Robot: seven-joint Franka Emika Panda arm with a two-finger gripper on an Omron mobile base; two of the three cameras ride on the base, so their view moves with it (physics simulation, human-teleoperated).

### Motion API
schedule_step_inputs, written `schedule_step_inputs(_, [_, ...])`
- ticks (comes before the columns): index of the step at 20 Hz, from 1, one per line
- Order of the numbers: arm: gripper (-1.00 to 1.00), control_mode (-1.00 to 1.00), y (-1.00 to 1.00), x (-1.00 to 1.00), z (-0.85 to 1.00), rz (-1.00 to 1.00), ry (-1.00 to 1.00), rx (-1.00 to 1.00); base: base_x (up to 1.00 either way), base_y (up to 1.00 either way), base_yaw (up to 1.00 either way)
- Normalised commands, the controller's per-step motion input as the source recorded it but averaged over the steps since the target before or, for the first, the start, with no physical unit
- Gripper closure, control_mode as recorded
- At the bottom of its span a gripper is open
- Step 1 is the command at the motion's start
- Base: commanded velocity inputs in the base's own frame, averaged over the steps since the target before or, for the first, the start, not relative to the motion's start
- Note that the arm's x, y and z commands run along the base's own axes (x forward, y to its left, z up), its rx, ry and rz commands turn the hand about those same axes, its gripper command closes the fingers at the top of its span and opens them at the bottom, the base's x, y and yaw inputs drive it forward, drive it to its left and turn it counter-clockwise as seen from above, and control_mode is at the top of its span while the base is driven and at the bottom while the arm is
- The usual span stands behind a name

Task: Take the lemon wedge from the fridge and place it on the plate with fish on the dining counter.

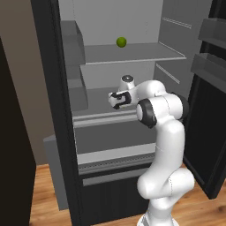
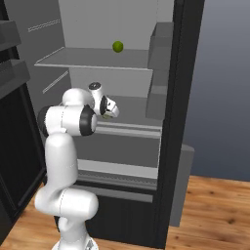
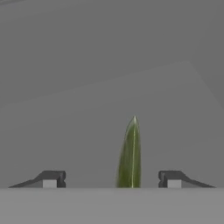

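Note:
The fridge (image 1: 62,132) stands open, and my arm reaches onto its middle shelf (image 1: 95,95). My gripper (image 1: 114,100) (image 2: 113,110) sits low over that shelf. In the hand view the lemon wedge (image 3: 130,157), a thin yellow-green sliver, stands on the grey shelf floor between my two fingertips (image 3: 51,179). The gripper (image 3: 112,179) is open, with a gap on each side of the wedge, which lies nearer the right tip. The plate with fish and the dining counter are out of view.
A round green fruit (image 1: 121,42) (image 2: 117,46) rests on the upper shelf (image 1: 132,53) above my hand. The open doors with their bins (image 1: 212,66) (image 2: 12,49) flank the arm. Grey bins (image 2: 158,93) line the inner sides of the doors. Wooden floor (image 2: 210,210) lies below.

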Motion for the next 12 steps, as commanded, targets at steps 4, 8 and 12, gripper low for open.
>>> schedule_step_inputs(4, [1.00,-1.00,0.00,0.00,0.00,0.00,0.00,0.00,0.00,0.00,0.00])
schedule_step_inputs(8, [1.00,-1.00,0.00,0.00,0.00,0.00,0.00,0.00,0.00,0.00,0.00])
schedule_step_inputs(12, [1.00,-1.00,0.00,-0.05,0.01,0.00,-0.02,0.00,0.00,0.00,0.00])
